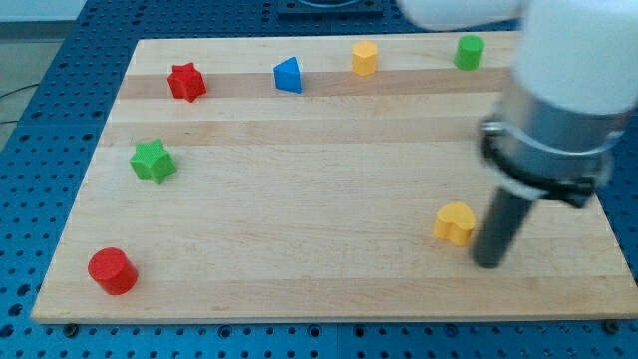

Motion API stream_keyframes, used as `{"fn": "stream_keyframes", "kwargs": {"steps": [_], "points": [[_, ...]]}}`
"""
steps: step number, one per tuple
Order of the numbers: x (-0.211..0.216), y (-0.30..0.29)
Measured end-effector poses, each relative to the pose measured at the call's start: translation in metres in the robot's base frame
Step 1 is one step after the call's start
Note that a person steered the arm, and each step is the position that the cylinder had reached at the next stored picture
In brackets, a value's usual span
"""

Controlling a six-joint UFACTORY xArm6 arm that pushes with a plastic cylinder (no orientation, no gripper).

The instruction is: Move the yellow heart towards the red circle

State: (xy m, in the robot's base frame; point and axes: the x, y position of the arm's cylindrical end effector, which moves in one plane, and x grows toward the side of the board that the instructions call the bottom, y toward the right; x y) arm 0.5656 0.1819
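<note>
The yellow heart (455, 223) lies on the wooden board at the view's lower right. The red circle (112, 270) stands at the view's lower left corner of the board, far from the heart. My tip (488, 262) is on the board just right of and slightly below the yellow heart, very close to its right side. The rod rises from it into the large white and grey arm body at the view's upper right.
A red star (186, 82), a blue triangle-like block (288, 76), a yellow hexagon-like block (365, 58) and a green block (470, 52) line the top of the board (299, 199). A green star (153, 162) sits at the left.
</note>
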Motion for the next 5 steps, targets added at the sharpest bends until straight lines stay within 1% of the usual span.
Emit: {"fn": "stream_keyframes", "kwargs": {"steps": [1, 2, 3, 4, 5], "points": [[-0.049, -0.009], [-0.039, -0.133], [-0.043, -0.152], [-0.060, -0.060], [0.001, -0.049]]}}
